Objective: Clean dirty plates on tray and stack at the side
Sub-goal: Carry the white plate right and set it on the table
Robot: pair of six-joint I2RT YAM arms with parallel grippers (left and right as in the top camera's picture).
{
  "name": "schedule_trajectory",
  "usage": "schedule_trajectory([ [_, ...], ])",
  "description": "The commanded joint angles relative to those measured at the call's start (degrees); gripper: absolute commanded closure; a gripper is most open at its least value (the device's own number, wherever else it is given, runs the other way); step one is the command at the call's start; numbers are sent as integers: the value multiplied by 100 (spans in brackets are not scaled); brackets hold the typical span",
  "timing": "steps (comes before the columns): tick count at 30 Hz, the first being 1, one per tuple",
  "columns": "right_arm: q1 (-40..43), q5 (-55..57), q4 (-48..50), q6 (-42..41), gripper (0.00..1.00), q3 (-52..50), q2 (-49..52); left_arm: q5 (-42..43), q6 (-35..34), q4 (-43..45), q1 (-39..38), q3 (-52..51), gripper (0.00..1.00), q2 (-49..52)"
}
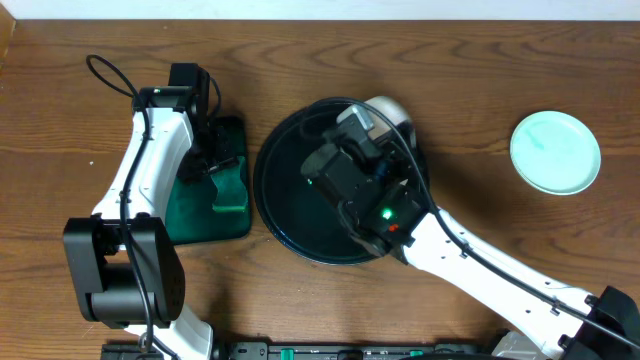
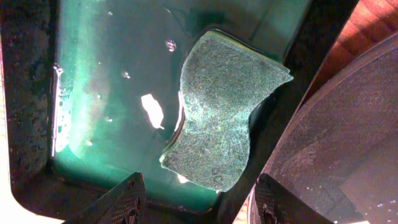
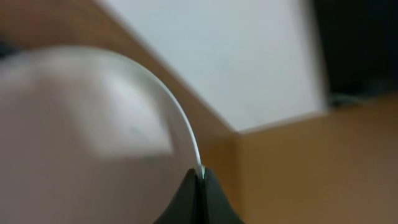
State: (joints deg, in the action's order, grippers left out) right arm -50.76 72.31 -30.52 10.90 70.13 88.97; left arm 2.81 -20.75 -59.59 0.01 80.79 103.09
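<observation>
The black round tray (image 1: 290, 195) lies mid-table, and its rim also shows in the left wrist view (image 2: 348, 143). My right gripper (image 1: 372, 122) is over the tray's far right part. It is shut on the rim (image 3: 200, 177) of a whitish plate (image 1: 388, 106), which it holds tilted up on edge; the plate looks large and blurred in the right wrist view (image 3: 81, 137). A pale mint plate (image 1: 555, 152) lies on the bare wood at the right. No third plate shows. My left gripper (image 2: 196, 202) is open and empty just above a green sponge (image 2: 217, 118).
The sponge lies in a small rectangular dark green tray (image 1: 195, 215) left of the black tray, wet inside (image 2: 106, 93). My left arm (image 1: 150, 150) reaches over it. My right arm (image 1: 480, 265) crosses the table's front right.
</observation>
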Motion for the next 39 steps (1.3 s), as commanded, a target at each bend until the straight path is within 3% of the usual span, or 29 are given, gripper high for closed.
schedule_trajectory([
  [1,181,638,31,319,99,105,87,-48,35,7,42,-70,42,63],
  [5,92,-3101,-223,-269,99,105,-15,-48,35,4,42,-70,42,63],
  [6,107,-3401,-205,-363,99,105,-13,-48,35,-2,42,-70,42,63],
  [7,107,-3110,-212,-446,99,105,-11,-48,35,-2,42,-70,42,63],
  [10,120,-76,-118,-345,99,105,31,-48,35,7,42,-70,42,63],
  [12,168,627,83,223,99,105,31,-48,35,9,42,-70,42,63],
  [15,133,487,131,326,99,105,17,-48,35,11,42,-70,42,63],
  [21,313,-2697,-793,-2310,99,105,20,-48,35,7,42,-70,42,63],
  [22,442,-3233,-898,-2732,96,105,20,-48,35,9,42,-70,42,63],
  [25,817,-4317,-1172,-3657,68,105,20,-50,35,9,42,-70,42,63],
  [28,1054,-4911,-1482,-4444,62,96,55,-50,35,11,42,-70,42,63],
  [30,1095,-5283,-1606,-4474,59,96,57,-48,35,28,42,-70,42,63],
  [32,1097,-5801,-1663,-4385,40,92,57,-50,35,55,42,-70,42,63],
  [33,1097,-5851,-1646,-4295,36,68,61,-48,35,68,42,-70,42,63],
  [39,1119,-5405,-1687,-4518,13,-146,656,-48,35,101,42,-70,42,63],
])
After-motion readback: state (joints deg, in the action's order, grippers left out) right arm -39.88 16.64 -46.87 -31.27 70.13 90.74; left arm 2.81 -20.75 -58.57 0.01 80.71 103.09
